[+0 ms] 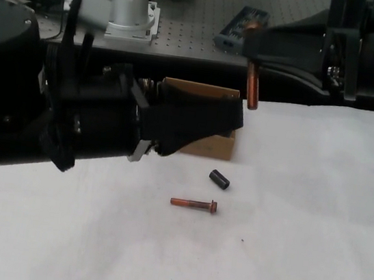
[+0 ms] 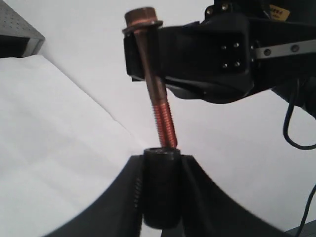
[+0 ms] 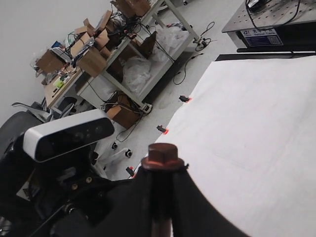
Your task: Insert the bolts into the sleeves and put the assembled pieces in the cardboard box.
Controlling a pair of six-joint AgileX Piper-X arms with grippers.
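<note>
My left gripper [image 2: 160,165] is shut on a black sleeve [image 2: 160,192], held upright. My right gripper [image 3: 162,180] is shut on a copper bolt [image 3: 162,157] just below its hexagonal head. In the left wrist view that bolt [image 2: 148,79] hangs thread down, with its tip at the sleeve's open top. From the high view, the held bolt [image 1: 252,86] hangs over the left gripper's tip [image 1: 234,119] beside the cardboard box [image 1: 210,145]. A second sleeve [image 1: 219,179] and a second bolt [image 1: 194,204] lie on the white sheet in front of the box.
The left arm's body [image 1: 72,125] covers much of the box and the bench's left side. A perforated metal table [image 1: 203,18] with equipment stands behind. White sheet [image 1: 313,232] stretches free to the right and front.
</note>
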